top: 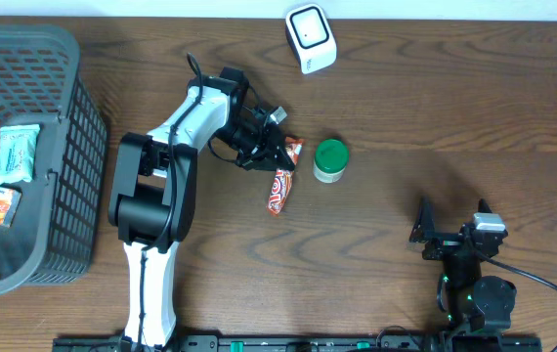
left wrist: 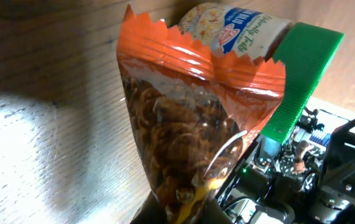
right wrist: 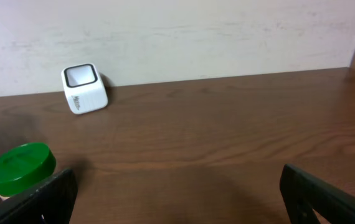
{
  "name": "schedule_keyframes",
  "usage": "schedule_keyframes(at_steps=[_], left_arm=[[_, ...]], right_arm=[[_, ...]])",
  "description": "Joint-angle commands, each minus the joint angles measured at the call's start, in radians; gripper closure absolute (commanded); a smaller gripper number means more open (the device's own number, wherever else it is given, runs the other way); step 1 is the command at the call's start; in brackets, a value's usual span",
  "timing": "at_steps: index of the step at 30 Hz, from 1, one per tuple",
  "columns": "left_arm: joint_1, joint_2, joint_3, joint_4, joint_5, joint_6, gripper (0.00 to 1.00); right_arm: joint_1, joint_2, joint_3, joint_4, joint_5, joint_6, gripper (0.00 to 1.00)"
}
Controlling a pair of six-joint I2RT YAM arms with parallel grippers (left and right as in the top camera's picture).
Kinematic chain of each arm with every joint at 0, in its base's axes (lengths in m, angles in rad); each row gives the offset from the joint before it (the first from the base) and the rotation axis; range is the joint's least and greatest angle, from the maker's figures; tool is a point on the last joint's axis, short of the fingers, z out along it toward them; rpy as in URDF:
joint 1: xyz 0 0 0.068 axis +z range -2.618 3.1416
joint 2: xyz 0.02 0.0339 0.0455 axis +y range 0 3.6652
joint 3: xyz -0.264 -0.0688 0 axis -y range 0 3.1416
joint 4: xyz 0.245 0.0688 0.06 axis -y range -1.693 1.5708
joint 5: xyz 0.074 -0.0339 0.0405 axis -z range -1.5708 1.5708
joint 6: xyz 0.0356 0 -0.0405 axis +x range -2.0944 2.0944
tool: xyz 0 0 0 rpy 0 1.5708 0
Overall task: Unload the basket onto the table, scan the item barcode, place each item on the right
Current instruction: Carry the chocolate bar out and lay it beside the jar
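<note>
While the left claw (top: 278, 147) is pinching shut around the middle of the bag (top: 279, 186), mid-desk (top: 454, 117) beside the jar (top: 330, 160), the right claw (top: 423, 233) is sitting wide open. The bag is looking light, crinkly and slippery, so its filled middle is probably giving the surest hold.

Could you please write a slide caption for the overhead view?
Left hand grips an orange snack packet beside a green-lidded jar; white scanner stands farther back.
</note>
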Motion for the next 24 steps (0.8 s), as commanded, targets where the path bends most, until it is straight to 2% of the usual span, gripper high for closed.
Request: schedule_keyframes(at_steps=[1, 4, 5, 6, 7, 8, 9, 10, 15, 20, 24], left_arm=[[0.002, 0.016, -0.008, 0.003, 0.039, 0.068, 0.92], [0.002, 0.016, -0.008, 0.008, -0.008, 0.079, 0.92], [0.002, 0.016, -0.008, 0.010, -0.027, 0.078, 0.83], [0.002, 0.016, -0.008, 0.011, -0.051, 0.078, 0.72], [0.002, 0.016, -0.008, 0.016, -0.071, 0.078, 0.48], [0.002, 0.016, -0.008, 0.024, -0.082, 0.077, 0.28], [0.002, 0.014, -0.007, 0.032, -0.085, 0.076, 0.21], [0.003, 0.013, -0.004, 0.046, -0.085, 0.073, 0.02], [0.003, -0.003, 0.053, 0.049, -0.110, 0.045, 0.02], [0.003, -0.092, 0.108, 0.048, -0.323, -0.034, 0.02], [0.003, -0.231, 0.133, 0.051, -0.505, -0.039, 0.02]], right_arm=[[0.010, -0.006, -0.001, -0.003, 0.008, -0.009, 0.01], [0.010, -0.005, -0.001, -0.003, 0.008, -0.009, 0.01], [0.010, -0.005, -0.001, -0.003, 0.008, -0.009, 0.01], [0.010, -0.005, -0.001, -0.003, 0.008, -0.009, 0.01], [0.010, -0.005, -0.001, -0.003, 0.008, -0.009, 0.01], [0.010, -0.005, -0.001, -0.003, 0.008, -0.009, 0.01], [0.010, -0.005, -0.001, -0.003, 0.008, -0.009, 0.01], [0.010, -0.005, -0.001, -0.003, 0.008, -0.009, 0.01], [0.010, -0.005, -0.001, -0.003, 0.008, -0.009, 0.01], [0.010, -0.005, -0.001, -0.003, 0.008, -0.009, 0.01], [0.010, -0.005, -0.001, -0.003, 0.008, -0.009, 0.01]])
